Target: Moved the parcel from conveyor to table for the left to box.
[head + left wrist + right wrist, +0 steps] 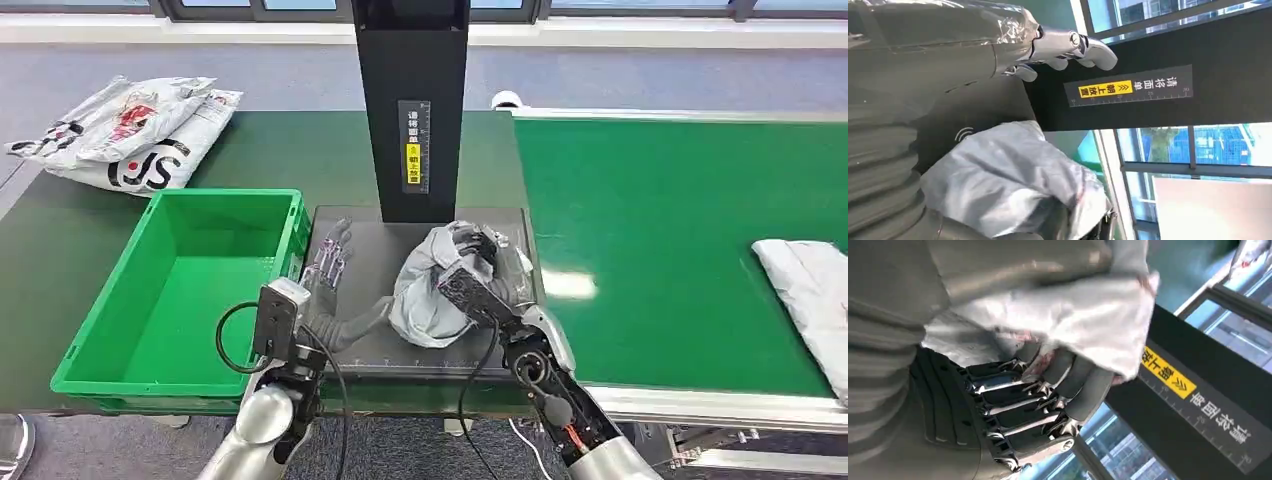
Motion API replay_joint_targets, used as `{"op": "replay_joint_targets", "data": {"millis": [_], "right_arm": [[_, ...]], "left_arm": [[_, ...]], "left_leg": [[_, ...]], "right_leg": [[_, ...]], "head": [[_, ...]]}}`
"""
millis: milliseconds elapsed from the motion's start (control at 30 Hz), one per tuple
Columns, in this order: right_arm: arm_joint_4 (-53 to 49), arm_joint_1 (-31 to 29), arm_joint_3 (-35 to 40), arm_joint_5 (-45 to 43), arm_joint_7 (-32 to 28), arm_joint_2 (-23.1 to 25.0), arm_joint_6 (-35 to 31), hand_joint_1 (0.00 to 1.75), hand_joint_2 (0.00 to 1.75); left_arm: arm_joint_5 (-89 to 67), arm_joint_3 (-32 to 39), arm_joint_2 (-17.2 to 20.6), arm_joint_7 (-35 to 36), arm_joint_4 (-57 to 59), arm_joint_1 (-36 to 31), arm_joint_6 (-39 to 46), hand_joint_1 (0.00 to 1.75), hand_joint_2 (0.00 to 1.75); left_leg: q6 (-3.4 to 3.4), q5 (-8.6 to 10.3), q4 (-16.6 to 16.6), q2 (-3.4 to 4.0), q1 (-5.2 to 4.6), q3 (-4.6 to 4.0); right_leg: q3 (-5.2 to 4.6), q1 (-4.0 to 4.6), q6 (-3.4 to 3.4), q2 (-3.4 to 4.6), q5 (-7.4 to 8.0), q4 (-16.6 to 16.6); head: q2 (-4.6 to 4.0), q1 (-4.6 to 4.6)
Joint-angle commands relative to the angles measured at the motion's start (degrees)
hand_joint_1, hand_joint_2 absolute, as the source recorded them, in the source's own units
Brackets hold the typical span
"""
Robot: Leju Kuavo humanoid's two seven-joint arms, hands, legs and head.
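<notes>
Nearest, the two silver arms come up from below toward a dark scanning plate (350, 225) that lies on the counter (60, 240). The left hand (328, 262) hovers flat over the plate's left part, its fingers (1088, 47) spread wide and straight, holding nothing. The right hand (478, 262) is clamped around a crumpled grey parcel (425, 290), a soft plastic mail bag; in the right wrist view its dark fingers (1058, 385) curl into the folds of the bag. The parcel rests on the right half of the plate, just beside the open left hand, though whether the two touch I cannot tell.

To the left of the plate stands a green plastic crate (180, 290), its near rim at the counter's front edge and its right wall just beside the plate. To the right runs the green conveyor belt (660, 220), with another grey parcel (810, 300) lying on it near the right edge of the head view.

Behind the plate a black upright post (410, 100) rises, bearing a dark label strip with a yellow patch (414, 160) and Chinese characters. Farther back, at the counter's far left corner, lies a pile of white printed mail bags (130, 135). Beyond that is grey floor and a window frame.
</notes>
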Motion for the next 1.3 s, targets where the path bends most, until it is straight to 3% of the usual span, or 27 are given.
{"op": "replay_joint_targets", "data": {"millis": [33,133,233,300,367,533,633,800,933,1200,1300], "right_arm": [[-2.3,0.4,-0.8,-8.2,-1.3,-2.1,8.8,0.00,1.75],[-4.4,0.9,-0.6,-7.9,-0.8,-2.8,9.3,0.00,1.75],[-12.0,3.3,-2.4,-6.3,3.2,-4.2,7.6,0.00,1.75],[-19.7,6.1,-4.3,-4.3,9.0,-5.8,7.1,0.00,1.75],[-22.2,7.1,-4.8,-4.1,10.2,-6.6,7.9,0.00,1.75],[-30.4,11.6,-7.4,8.2,16.5,-9.2,5.2,0.00,1.75],[-33.4,13.8,-8.8,9.2,16.1,-9.3,4.1,0.00,1.75],[-43.0,19.1,-13.8,10.3,10.4,-8.2,-5.8,0.00,1.75],[-48.5,22.5,-17.9,7.3,6.3,-7.1,-14.1,0.00,1.75],[-47.6,22.6,-18.1,6.2,5.2,-6.9,-15.2,0.00,1.75],[-47.1,22.6,-18.4,5.5,5.0,-6.5,-16.4,0.00,1.75]], "left_arm": [[-0.2,-1.9,1.8,0.2,1.8,-0.7,-0.2,0.00,1.75],[-0.4,-1.5,1.8,0.2,1.2,-0.1,0.1,0.00,1.75],[-1.8,0.2,2.1,0.6,-1.1,2.1,1.0,0.00,1.75],[-2.7,1.7,2.4,0.9,-3.0,4.0,1.5,0.00,1.75],[-3.0,2.1,2.5,0.9,-3.6,4.5,1.4,0.00,1.75],[-4.4,4.3,2.8,1.5,-6.6,6.9,2.7,0.00,1.75],[-4.6,4.9,3.0,1.4,-7.4,7.5,3.5,0.00,1.75],[-10.0,5.9,3.4,2.9,-9.1,7.7,7.0,0.00,1.75],[-11.2,4.2,3.5,6.7,-4.3,1.1,6.1,0.00,1.75],[-12.1,2.7,3.7,7.5,-1.9,-1.2,5.9,0.00,1.75],[-17.3,-1.5,4.2,10.5,2.7,-5.9,4.3,0.00,1.75]], "left_leg": [[0.00,-0.01,-0.1,0.00,0.03,0.14],[0.01,-0.01,-0.1,-0.01,0.01,0.10],[0.01,-0.02,0.0,0.01,0.00,0.06],[0.02,-0.02,0.0,-0.01,0.00,0.03],[0.02,-0.04,-0.1,-0.06,-0.01,0.07],[0.01,-0.03,0.0,-0.03,-0.01,-0.01],[0.01,-0.03,0.0,-0.09,-0.01,-0.01],[0.02,-0.06,0.0,-0.10,-0.01,-0.01],[0.03,-0.03,0.0,-0.24,0.01,-0.07],[0.02,-0.02,-0.1,0.02,0.02,0.05],[0.01,0.02,-0.1,-0.06,0.01,0.02]], "right_leg": [[0.17,0.04,-0.05,-0.09,-0.02,-0.1],[0.11,0.03,-0.04,-0.09,-0.02,-0.1],[0.05,0.02,-0.02,-0.06,-0.02,0.0],[0.04,0.02,-0.02,-0.08,-0.03,0.0],[0.10,0.01,-0.03,-0.14,-0.07,-0.1],[0.01,0.00,-0.02,-0.09,-0.04,0.0],[0.02,0.00,-0.02,-0.15,-0.05,-0.1],[0.01,0.02,-0.04,-0.19,-0.09,0.0],[0.00,0.04,-0.04,-0.33,-0.10,0.0],[0.05,0.04,-0.04,-0.12,0.04,-0.1],[0.02,0.03,-0.07,-0.20,0.04,-0.1]], "head": [[0.00,0.00],[0.02,0.00],[0.00,0.00],[0.00,0.00],[0.02,0.00],[0.02,0.00],[0.00,0.00],[0.00,0.00],[0.02,0.00],[0.02,0.00],[0.00,0.00]]}}
